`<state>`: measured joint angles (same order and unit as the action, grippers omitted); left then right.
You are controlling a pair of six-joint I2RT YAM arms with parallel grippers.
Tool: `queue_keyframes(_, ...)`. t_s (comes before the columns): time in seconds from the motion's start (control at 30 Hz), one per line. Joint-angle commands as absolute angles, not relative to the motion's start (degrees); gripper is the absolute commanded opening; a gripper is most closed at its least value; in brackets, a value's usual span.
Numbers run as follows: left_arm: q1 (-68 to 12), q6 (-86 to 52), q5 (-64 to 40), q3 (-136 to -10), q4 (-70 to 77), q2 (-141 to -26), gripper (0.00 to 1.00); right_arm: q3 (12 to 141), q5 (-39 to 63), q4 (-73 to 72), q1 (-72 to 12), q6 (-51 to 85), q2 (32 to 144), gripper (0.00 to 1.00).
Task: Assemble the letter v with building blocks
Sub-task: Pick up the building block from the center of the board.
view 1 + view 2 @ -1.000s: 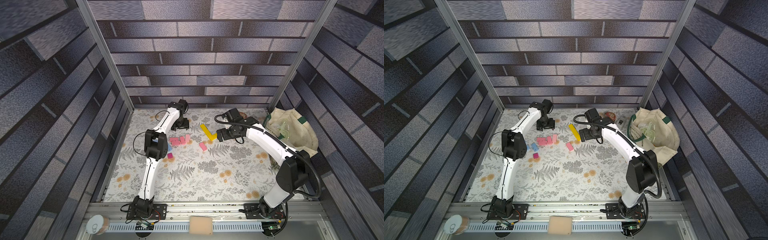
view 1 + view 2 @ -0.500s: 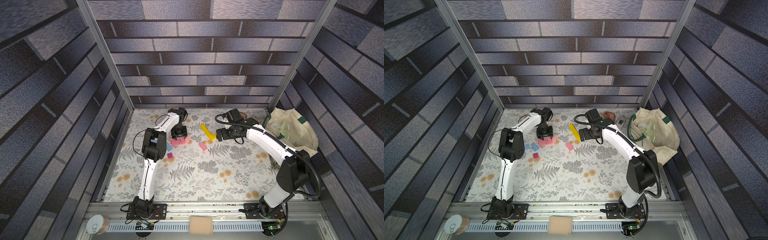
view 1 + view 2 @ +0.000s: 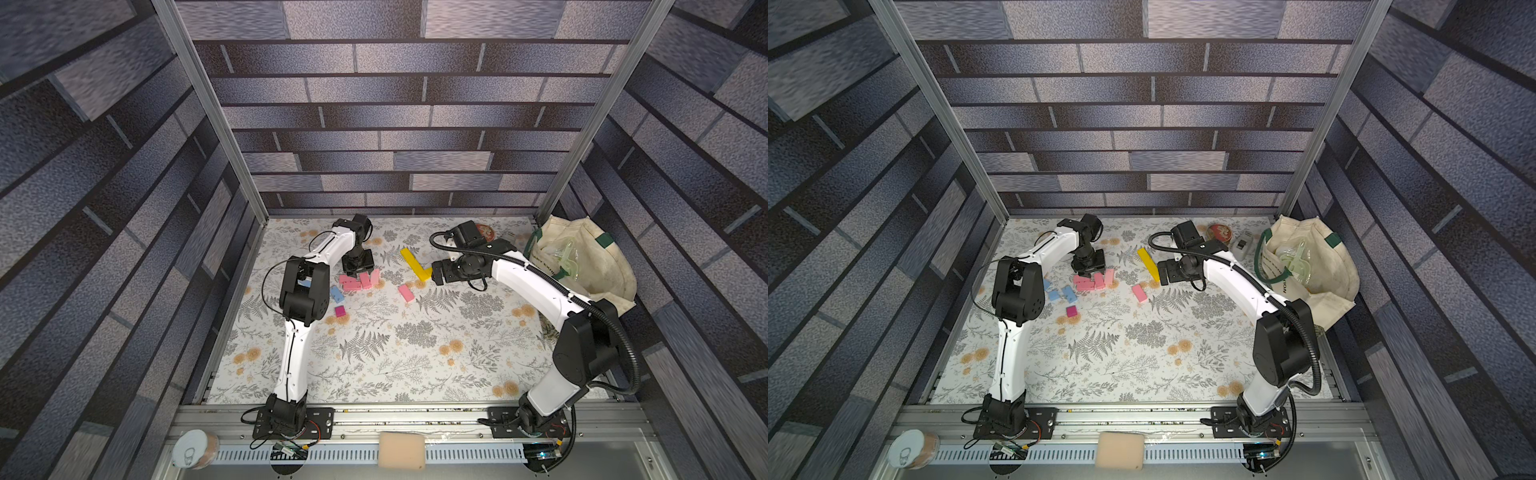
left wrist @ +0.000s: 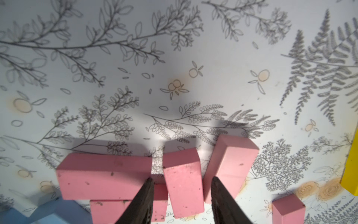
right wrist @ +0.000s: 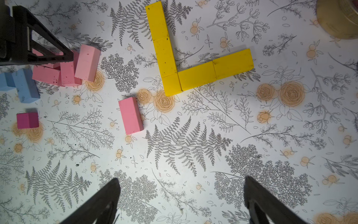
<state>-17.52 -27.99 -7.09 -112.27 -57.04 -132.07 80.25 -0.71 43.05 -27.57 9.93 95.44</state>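
Top views both show the floral mat point(image 3: 374, 357) with the blocks gathered on its far half. Farthest left lie the light blue bricks point(image 3: 1061, 293), partly hidden by the left arm's elbow. The magenta cube point(image 3: 340, 311) sits near them, toward the robot's base and apart from them.

Next comes a huddle of light pink bricks, and the left gripper point(image 3: 357, 269) points down into it. Seen from the left wrist camera, its dark fingers point(image 4: 142, 199) stand a narrow way apart astride the middle pink brick point(image 4: 183, 180). One tip sits in the gap beside the long pink brick point(image 4: 102, 174), and one sits beside the angled pink brick point(image 4: 230, 161). A thin sliver shows between each tip and the brick, and I cannot tell whether the pads press it.

A lone pink brick point(image 5: 130, 118) lies flat between the huddle and the yellow bricks point(image 5: 166, 56). These lie end to end in two straight arms that touch at a corner.

Right of them the right gripper point(image 3: 435, 275) hangs over the mat, jaws spread wide with nothing between them. Near the back wall sit a round red-and-gold tin point(image 3: 1220, 232) and a white-grey box point(image 3: 1241, 246). A cream tote bag point(image 3: 582, 266) slumps in the right corner.
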Motion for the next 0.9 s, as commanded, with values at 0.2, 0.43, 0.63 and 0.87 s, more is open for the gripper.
queue_keyframes(0.2,-18.22,-30.36,-7.45,-113.9,-57.08,-136.03,0.47,78.55,-0.7,42.38,-27.36,10.5,93.7,1.0)
queue_keyframes(0.43,-17.87,-28.12,-3.67,-111.77,-58.16,-135.65,0.44,77.96,-0.97,42.21,-27.34,10.58,93.23,1.0)
queue_keyframes(0.63,-17.28,-26.31,-2.07,-106.75,-56.0,-131.09,0.44,78.14,0.24,41.94,-27.34,11.46,94.0,1.0)
queue_keyframes(0.87,-18.37,-24.62,-2.36,-100.29,-52.6,-126.81,0.46,78.54,0.87,42.08,-27.33,12.02,94.04,1.0)
